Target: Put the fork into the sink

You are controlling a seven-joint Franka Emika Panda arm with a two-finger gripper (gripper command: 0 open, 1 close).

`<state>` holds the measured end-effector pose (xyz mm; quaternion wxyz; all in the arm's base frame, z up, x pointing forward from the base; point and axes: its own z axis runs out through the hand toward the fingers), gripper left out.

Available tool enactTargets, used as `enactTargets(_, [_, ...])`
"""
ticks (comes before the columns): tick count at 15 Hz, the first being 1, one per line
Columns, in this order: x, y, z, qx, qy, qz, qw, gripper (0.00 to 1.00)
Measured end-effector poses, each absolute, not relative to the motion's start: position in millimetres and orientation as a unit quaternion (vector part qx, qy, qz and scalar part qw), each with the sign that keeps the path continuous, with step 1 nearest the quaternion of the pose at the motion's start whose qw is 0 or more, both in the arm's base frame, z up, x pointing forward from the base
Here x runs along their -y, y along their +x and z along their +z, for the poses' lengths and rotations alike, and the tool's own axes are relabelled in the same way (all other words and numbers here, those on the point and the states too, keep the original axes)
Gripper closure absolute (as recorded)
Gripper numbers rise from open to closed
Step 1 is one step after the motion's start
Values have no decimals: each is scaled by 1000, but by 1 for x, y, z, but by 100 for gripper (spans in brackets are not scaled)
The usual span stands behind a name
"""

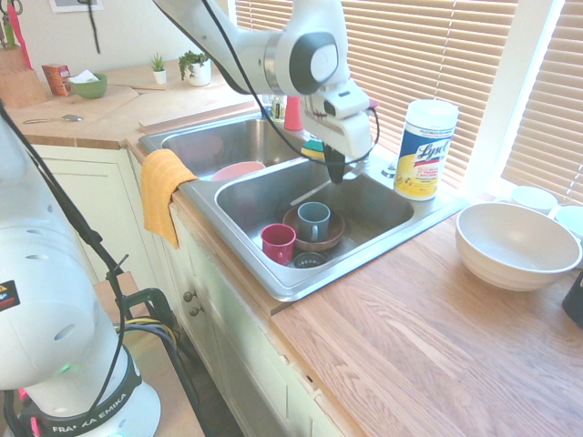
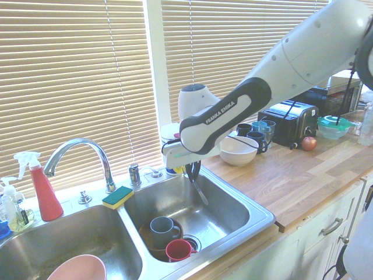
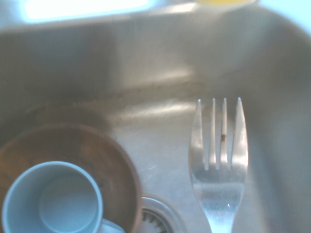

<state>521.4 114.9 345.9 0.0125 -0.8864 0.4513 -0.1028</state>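
The jaws are closed on the handle of the fork (image 2: 199, 188), which hangs from them over the right-hand basin of the sink (image 2: 245, 219), as the second exterior view shows it, clear of the basin floor. Its long axis slants downward, leaning well off vertical, with the tines at the low end pointing into the basin and the handle end up in the grip. In the wrist view the four tines (image 3: 217, 145) stand sharp against the blurred steel, just beside the drain (image 3: 158, 213). The gripper (image 1: 334, 168) itself points nearly straight down above the back half of that basin. On the basin floor a grey mug (image 1: 313, 220) sits inside a brown bowl (image 1: 330, 238), and a red cup (image 1: 278, 242) stands touching that bowl near the drain; the fork hangs apart from all three. A pink bowl (image 2: 77, 269) lies in the other basin. A yellow-green sponge (image 2: 118, 197) rests on the rim by the faucet (image 2: 78, 151), and a large white bowl (image 1: 516, 246) sits on the wooden surface (image 1: 410, 346) beside the sink.
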Motion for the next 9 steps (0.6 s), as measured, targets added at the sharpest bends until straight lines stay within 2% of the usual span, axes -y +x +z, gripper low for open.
enactTargets(4, [-118,528,272,-440,-894,-82,10,100])
enactTargets(9, [-116,534,212,-433,-899,-71,4,100])
